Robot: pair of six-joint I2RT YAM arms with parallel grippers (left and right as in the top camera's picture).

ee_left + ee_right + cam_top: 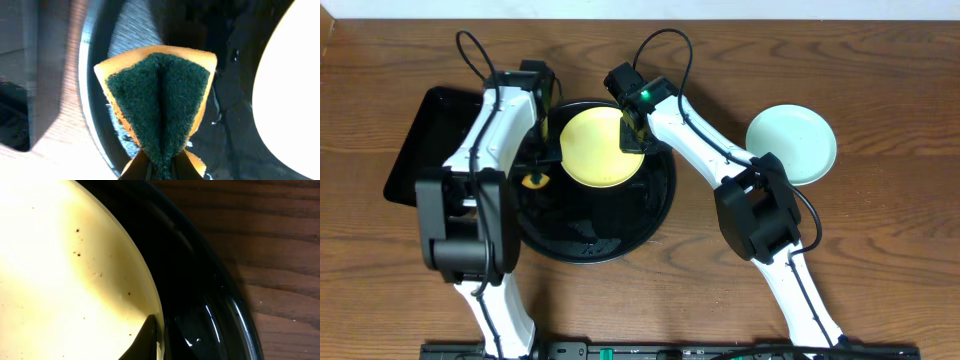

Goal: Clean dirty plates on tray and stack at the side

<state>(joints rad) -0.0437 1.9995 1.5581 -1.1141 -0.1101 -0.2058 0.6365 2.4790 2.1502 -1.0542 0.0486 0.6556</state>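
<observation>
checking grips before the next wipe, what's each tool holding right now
Left tool: closed on the sponge.
Right tool: closed on the yellow plate at its rim.

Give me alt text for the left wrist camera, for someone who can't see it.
A folded sponge, orange with a dark green scouring face, fills the centre, pinched at its bottom edge by the left tool. Behind it lies the black tray, with a pale plate at right and wood table at left.
</observation>
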